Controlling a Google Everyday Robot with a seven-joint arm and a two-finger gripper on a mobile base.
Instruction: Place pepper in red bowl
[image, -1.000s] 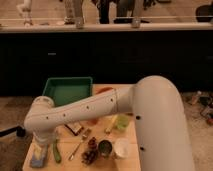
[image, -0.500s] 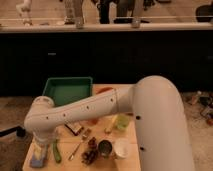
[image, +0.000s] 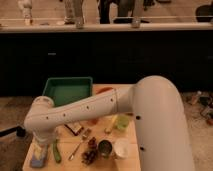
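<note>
One arm over a wooden table (image: 127, 159); pepper not yet in the red bowl.
White arm (image: 85, 109) reaches across the table from the right and bends down at the front left corner; gripper (image: 39, 154) hangs there low over the tabletop, jaws spread, nothing held. Pepper (image: 56, 151) lies flat on the table just to the right of the gripper, apart from every container. Red bowl (image: 103, 90) sits at the far side beside the green tray (image: 67, 93); only a sliver of its rim shows behind the arm, contents cannot be told. The tray's floor shows plain green. Pale green cup (image: 121, 122) stands mid-table; white cup (image: 122, 148) and dark cup (image: 105, 148) stand side by side near the front, insides unclear.
</note>
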